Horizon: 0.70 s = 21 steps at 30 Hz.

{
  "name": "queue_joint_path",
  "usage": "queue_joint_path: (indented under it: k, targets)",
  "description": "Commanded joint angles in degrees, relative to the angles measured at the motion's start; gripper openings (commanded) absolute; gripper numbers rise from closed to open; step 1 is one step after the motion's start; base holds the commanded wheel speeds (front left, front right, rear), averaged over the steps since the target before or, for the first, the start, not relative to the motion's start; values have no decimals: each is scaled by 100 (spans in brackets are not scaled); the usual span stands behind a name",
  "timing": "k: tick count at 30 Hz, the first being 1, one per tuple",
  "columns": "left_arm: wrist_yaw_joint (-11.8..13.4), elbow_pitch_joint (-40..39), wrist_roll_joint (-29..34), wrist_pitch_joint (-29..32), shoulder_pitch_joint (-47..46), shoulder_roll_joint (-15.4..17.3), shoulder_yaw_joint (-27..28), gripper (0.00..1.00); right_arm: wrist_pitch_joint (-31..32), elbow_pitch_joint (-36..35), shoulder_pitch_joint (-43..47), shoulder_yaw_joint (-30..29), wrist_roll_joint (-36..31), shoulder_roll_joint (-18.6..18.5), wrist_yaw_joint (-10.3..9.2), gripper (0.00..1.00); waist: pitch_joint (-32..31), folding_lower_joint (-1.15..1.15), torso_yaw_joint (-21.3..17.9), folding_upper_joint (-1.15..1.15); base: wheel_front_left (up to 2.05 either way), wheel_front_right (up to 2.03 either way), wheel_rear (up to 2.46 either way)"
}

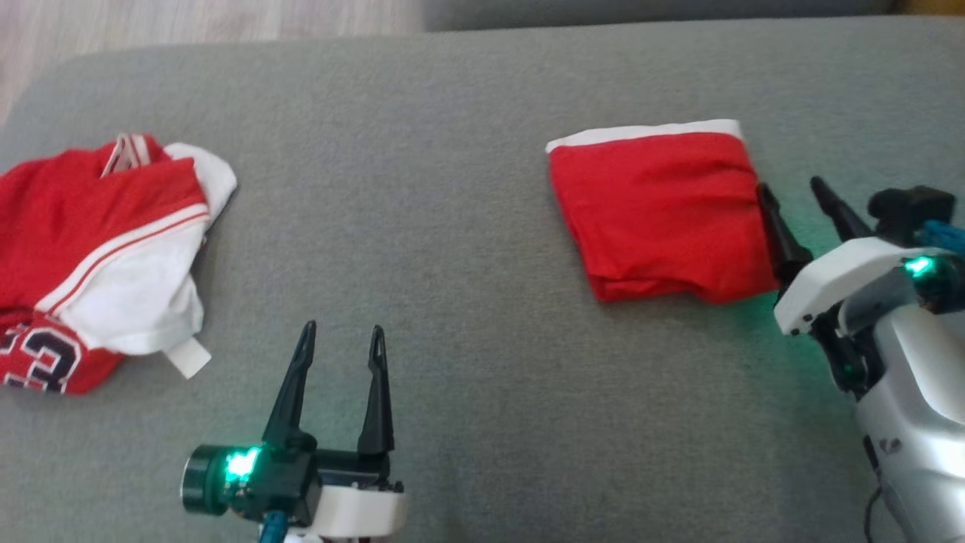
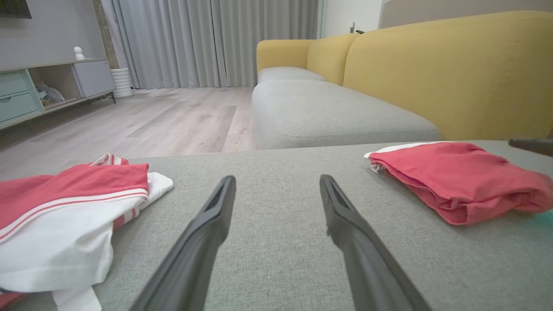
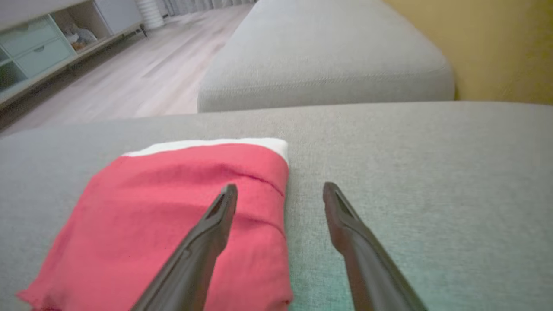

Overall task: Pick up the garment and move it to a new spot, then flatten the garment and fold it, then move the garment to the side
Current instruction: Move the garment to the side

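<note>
Jaws on both grippers were spread wide with nothing held between them, so that bit was easy to read.

Biggest thing was the grey cushion (image 1: 452, 226) that everything sat on, basically the whole work surface. Behind it in the left wrist view there was a yellow sofa (image 2: 432, 73) with another grey seat in front of it, plus pale wood floor (image 2: 173, 116) and grey curtains (image 2: 216, 43) further back.

Next down in size, a red and white jersey (image 1: 98, 249) lay crumpled at the cushion's left edge, with part of a number showing on its near corner. It wasn't flattened at all, white bits bunched over the red.

The garment (image 1: 656, 211) was on the right half of the cushion, well apart from the jersey. It was folded into a neat red rectangle with a white strip along its far edge, lying flat.

The right gripper (image 1: 790, 184) was right at the garment's right side. From its own wrist camera, one finger (image 3: 216, 224) sat over the red cloth and the other over bare cushion, so it straddled that edge. Couldn't tell if it was actually touching the fabric.

The left gripper (image 1: 341, 328) was low and near the front, over bare cushion between the two pieces of clothing, closer to the jersey but not touching it.
</note>
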Motion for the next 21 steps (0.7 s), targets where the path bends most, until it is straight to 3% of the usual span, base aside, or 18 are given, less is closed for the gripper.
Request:
queue_joint_path:
  k: [1,4,5,6,7,10,14,21]
  targets:
    - [60,-153,25,-29,-199,-12,123,100,67,-3,-110,182,72,-58,-4,100,116,-2,118,0,0,0,0]
    - [92,-102,6,-29,-262,-12,81,100,260,415,-221,431,232,-39,-4,100,154,-2,164,0,0,0,0]
    - [100,-89,1,-29,-275,-12,71,100,256,538,-243,461,281,-34,-4,59,163,-2,173,0,0,0,0]
    - [108,-80,-3,-29,-287,-12,64,100,202,643,-267,465,310,-32,-4,8,174,-2,177,0,0,0,0]
    - [122,-80,-5,-29,-298,-12,67,100,139,727,-292,470,339,-21,-4,0,196,-2,164,0,0,0,0]
    - [164,-103,-19,-29,-327,-12,100,100,-36,822,-387,564,483,-3,-4,0,294,-2,38,0,0,0,0]
    - [147,-120,9,-29,-405,-12,117,100,-219,814,-592,720,554,-240,-4,0,501,-2,-265,0,0,0,0]
    - [52,-176,159,-29,-831,-12,145,100,-308,867,-1119,708,471,-1224,-4,0,1201,-2,-779,0,0,0,0]
